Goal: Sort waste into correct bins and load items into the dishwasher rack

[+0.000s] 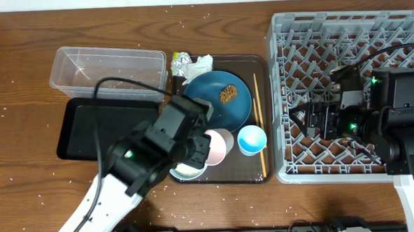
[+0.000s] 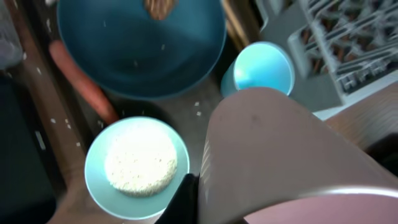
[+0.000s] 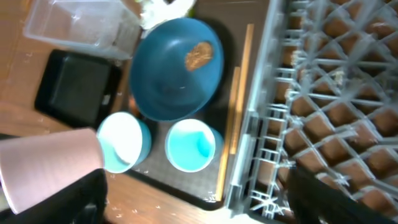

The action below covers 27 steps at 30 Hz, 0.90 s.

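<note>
A wooden surface [image 1: 23,82] was seen, speckled with stray white grains. Its right side was taken up by the grey rack [image 1: 350,26], over whose pegs the right hand [image 1: 299,119] was held, its fingers [image 3: 81,199] spread well apart with nothing between them. To the left of the rack, just beside it, a dark brown tray [image 1: 261,65] was laid. A clear tub [image 1: 107,64] was placed at the far left, and a black tray [image 1: 102,124] was set against its near side, partly hidden by the left arm. On the brown tray a dark-blue plate [image 1: 209,88] was found, filling much of the far half. Near the tray's front edge a bowl [image 2: 99,186] was seen, a round mound of rice [image 2: 140,165] heaped in it. Between the bowl and a light-blue cup [image 1: 252,139], which stood upright, a pink cup [image 1: 219,145] was held tilted, clamped in the left hand [image 1: 207,145]; only one dark finger [image 2: 181,202] could be made out against its wall. The chopsticks [image 1: 258,121] were laid along the tray's right side, between plate and rack. An orange carrot [image 2: 81,81] was tucked against the plate's left edge. Crumpled white paper [image 1: 201,64] and a small wrapper [image 1: 181,61] were lodged at the tray's far left corner. A brown lump [image 1: 228,95] was left on the plate.
</note>
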Available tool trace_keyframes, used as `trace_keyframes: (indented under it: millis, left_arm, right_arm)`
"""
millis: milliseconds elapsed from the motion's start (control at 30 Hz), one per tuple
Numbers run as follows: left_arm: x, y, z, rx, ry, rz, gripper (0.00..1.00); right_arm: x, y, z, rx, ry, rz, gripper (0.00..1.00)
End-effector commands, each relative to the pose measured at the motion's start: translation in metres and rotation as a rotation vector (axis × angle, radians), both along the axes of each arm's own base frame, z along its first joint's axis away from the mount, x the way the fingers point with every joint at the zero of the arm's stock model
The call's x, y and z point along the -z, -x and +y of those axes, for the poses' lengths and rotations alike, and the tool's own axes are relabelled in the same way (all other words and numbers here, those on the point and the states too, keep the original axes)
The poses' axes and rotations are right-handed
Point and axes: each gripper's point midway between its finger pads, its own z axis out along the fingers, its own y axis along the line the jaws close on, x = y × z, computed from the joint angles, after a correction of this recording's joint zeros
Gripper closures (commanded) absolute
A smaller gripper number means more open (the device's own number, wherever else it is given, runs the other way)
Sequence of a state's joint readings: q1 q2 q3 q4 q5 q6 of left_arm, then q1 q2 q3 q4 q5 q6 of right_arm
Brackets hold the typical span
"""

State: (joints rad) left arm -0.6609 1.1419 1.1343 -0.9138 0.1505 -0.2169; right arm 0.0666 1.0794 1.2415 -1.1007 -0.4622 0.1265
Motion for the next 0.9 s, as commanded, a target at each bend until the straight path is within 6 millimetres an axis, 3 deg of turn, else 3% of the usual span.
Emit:
trace_keyframes:
  millis: [0,100,200,367,467,700,867]
  left_arm:
    - [-0.016,-0.005,-0.001,-0.026,0.036,-0.035,0.94]
    - [-0.018,-0.003,-0.007,-0.006,0.066,-0.022,0.94]
    - [-0.035,0.009,-0.026,0.113,0.179,-0.032,0.94]
    - [-0.090,0.023,-0.035,0.221,0.447,-0.080,0.94]
    - [-0.124,0.033,-0.031,0.308,0.650,-0.058,0.94]
    - [-0.156,0.049,-0.030,0.489,0.911,0.075,0.94]
    - [-0.155,0.045,-0.033,0.518,0.943,0.113,0.93]
  right_arm:
    - [-0.019,0.011,0.027,-0.156,-0.076,-0.058,0.19]
    - [-0.020,0.019,0.043,-0.233,-0.079,-0.069,0.17]
    - [-0.021,0.030,0.061,-0.371,-0.053,-0.116,0.13]
    - [-0.034,0.050,0.087,-0.574,-0.118,-0.194,0.08]
    - [-0.061,0.073,0.108,-0.784,-0.272,-0.317,0.08]
    - [-0.100,0.090,0.122,-0.950,-0.448,-0.483,0.07]
    - [-0.119,0.098,0.125,-1.022,-0.520,-0.564,0.07]
